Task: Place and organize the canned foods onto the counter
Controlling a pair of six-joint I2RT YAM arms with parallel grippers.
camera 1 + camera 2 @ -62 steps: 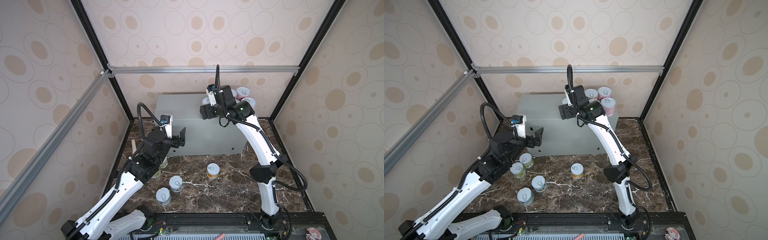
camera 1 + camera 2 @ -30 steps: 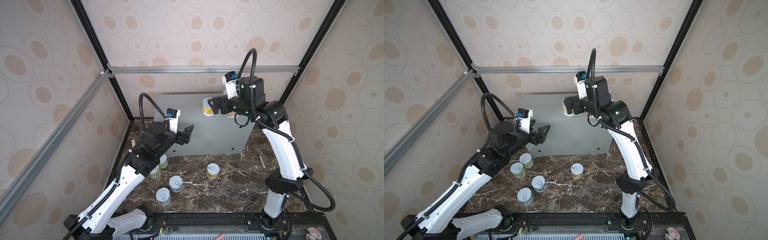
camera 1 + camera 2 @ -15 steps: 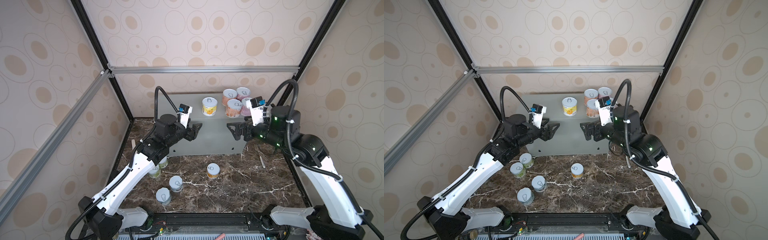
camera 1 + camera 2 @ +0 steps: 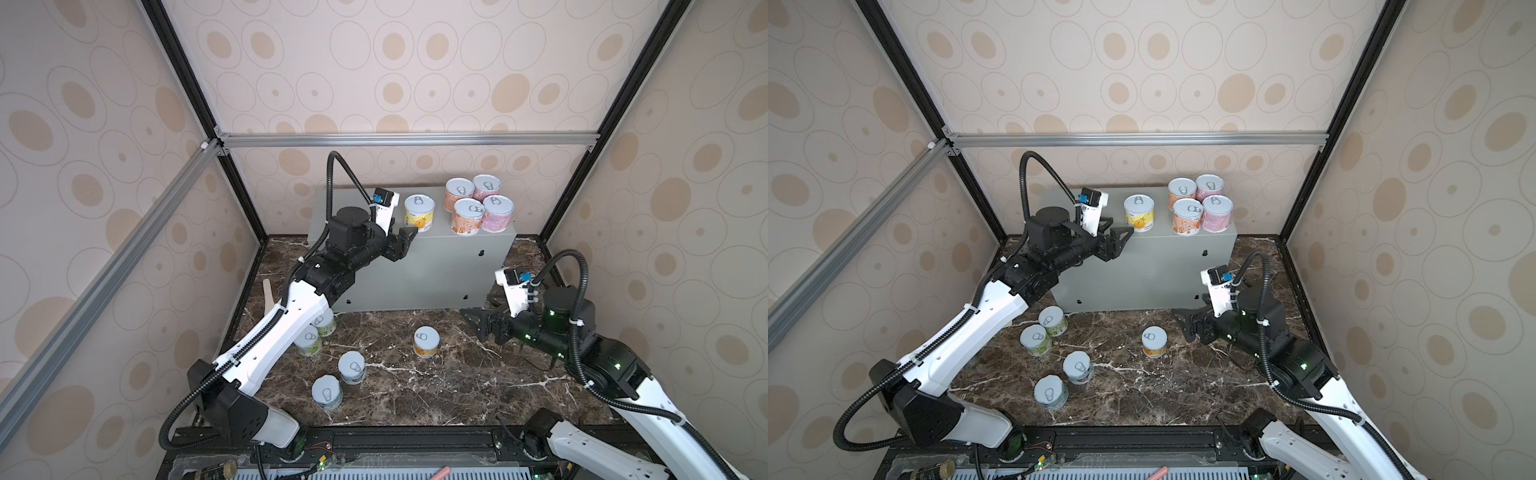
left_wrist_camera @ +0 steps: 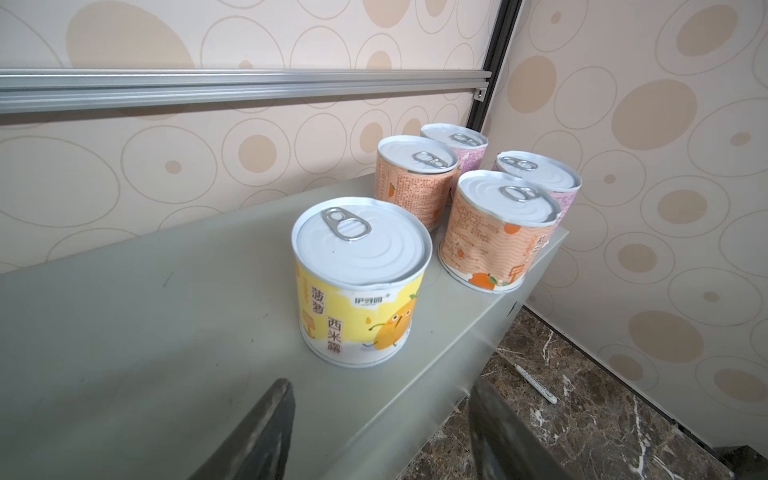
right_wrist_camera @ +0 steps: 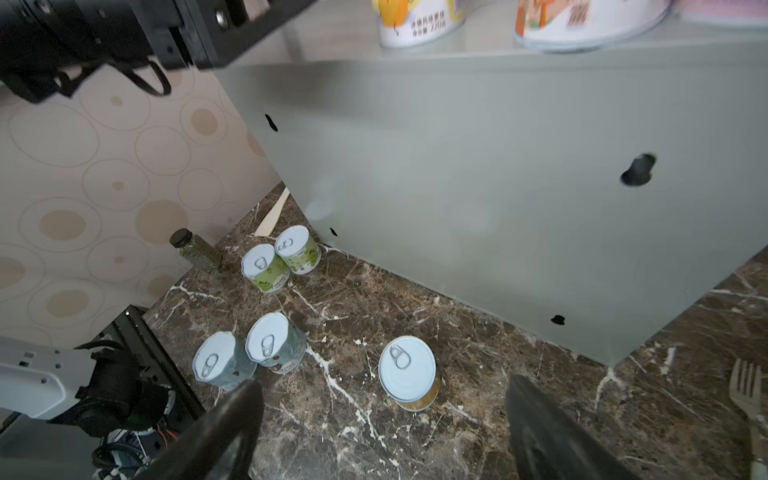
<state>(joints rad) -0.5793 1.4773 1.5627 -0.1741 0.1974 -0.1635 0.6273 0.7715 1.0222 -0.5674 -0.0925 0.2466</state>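
On the left, two short round cans with green labels (image 4: pixel 1052 322) stand touching each other on the dark brown marble floor (image 4: pixel 457 386). They are right by the bottom corner of the big light-grey metal box, the counter (image 4: pixel 419 270). Near them stand two short round cans with blue labels (image 4: pixel 351 368), side by side. These four have not moved.

The left claw (image 4: pixel 408 240) has come up from over the floor cans to the front edge of the counter. Its two fingers are apart and nothing is between them, though they have pinched in a bit. It points at the short yellow-label can with a silver pull-tab lid (image 5: pixel 359 282). It is near that can but not touching it.

That yellow can has not moved. A second ago the right claw was open right beside it. It stands upright on top, a little apart from two orange-label cans (image 5: pixel 494 241) and two pink-label cans (image 4: pixel 497 212) bunched at the right end. So five cans are up and five are left below.

The other yellow can (image 6: pixel 409 372) stands alone on the floor near the middle. The right claw (image 6: pixel 382 432) is still high above the floor, fingers spread wide and empty. I think this can goes up next, beside its twin.
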